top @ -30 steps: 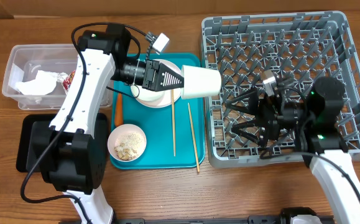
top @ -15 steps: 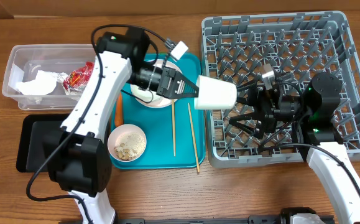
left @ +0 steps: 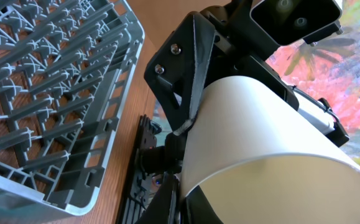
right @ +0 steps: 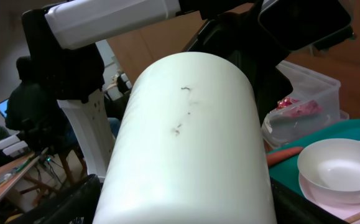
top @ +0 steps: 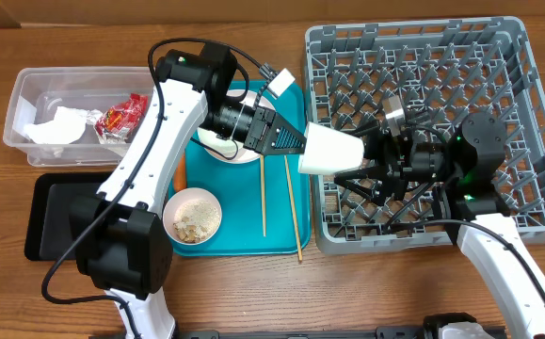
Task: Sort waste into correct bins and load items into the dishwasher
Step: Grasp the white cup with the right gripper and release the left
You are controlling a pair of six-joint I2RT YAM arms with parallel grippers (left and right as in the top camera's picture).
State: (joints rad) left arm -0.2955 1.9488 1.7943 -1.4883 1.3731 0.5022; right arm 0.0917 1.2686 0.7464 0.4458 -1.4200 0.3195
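Note:
A white cup point(top: 333, 151) hangs on its side over the left edge of the grey dishwasher rack point(top: 423, 66). My left gripper point(top: 300, 141) is shut on its rim, one finger inside the cup point(left: 260, 143). My right gripper point(top: 366, 153) meets it from the right, and its fingers lie against both sides of the cup point(right: 192, 143) near the base. On the teal tray point(top: 239, 231) are two chopsticks point(top: 263, 193), a bowl of rice scraps point(top: 193, 215), and a bowl point(top: 230, 146) partly under my left arm. A carrot point(top: 179, 169) lies at the tray's left edge.
The clear tub point(top: 23, 94) at the far left holds a crumpled napkin point(top: 60, 124) and a red wrapper point(top: 121, 115). The black tray point(top: 51, 212) sits in front of it, partly covered by my left arm's base. Upright pegs fill the rack under the cup.
My left gripper has carried the cup rightward from above the teal tray to the rack's edge. The right gripper has come left to meet it, and its fingers have narrowed round the cup.

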